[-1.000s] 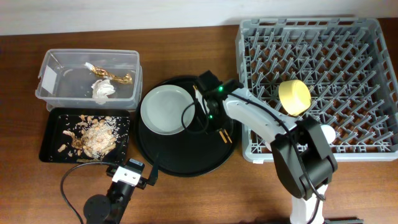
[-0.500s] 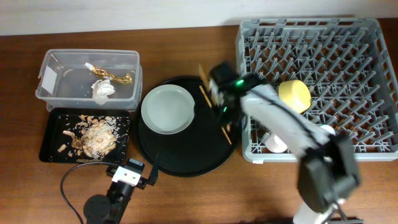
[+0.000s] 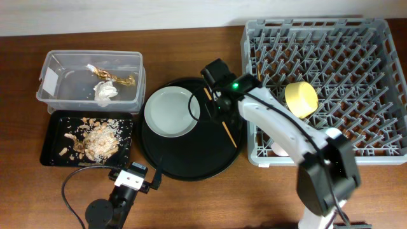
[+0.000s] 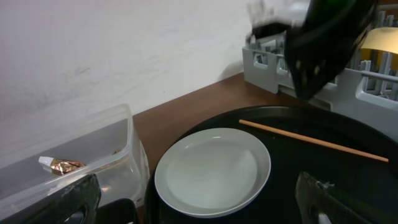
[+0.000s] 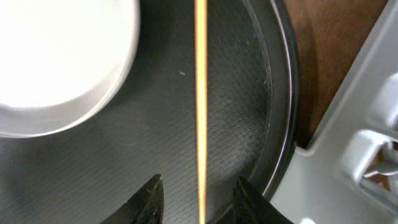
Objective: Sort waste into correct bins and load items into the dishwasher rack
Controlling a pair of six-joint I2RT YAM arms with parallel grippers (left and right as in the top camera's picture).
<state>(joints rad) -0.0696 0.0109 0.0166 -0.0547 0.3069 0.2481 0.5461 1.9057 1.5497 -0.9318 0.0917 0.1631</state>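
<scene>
Wooden chopstick [image 3: 227, 131] flat on the round black tray [image 3: 184, 164], aslant near its right edge, just beside the pale grey plate [image 3: 172, 112] on the tray's left half. Right gripper [image 5: 199, 202] low over the stick, jaws partly apart, one finger on either side with gaps showing, nothing clamped. Left gripper [image 4: 199, 202] spread wide and empty, near the bench's front edge. Yellow bowl [image 3: 301, 99] on its side in the rack [image 3: 251, 150]. Wrapper [image 3: 119, 79] and tissue [image 3: 104, 91] in the clear tub [image 3: 46, 100] by the bench's back left corner. Scraps [image 3: 95, 140] in the shallow black tray [image 3: 49, 147] just in front.
</scene>
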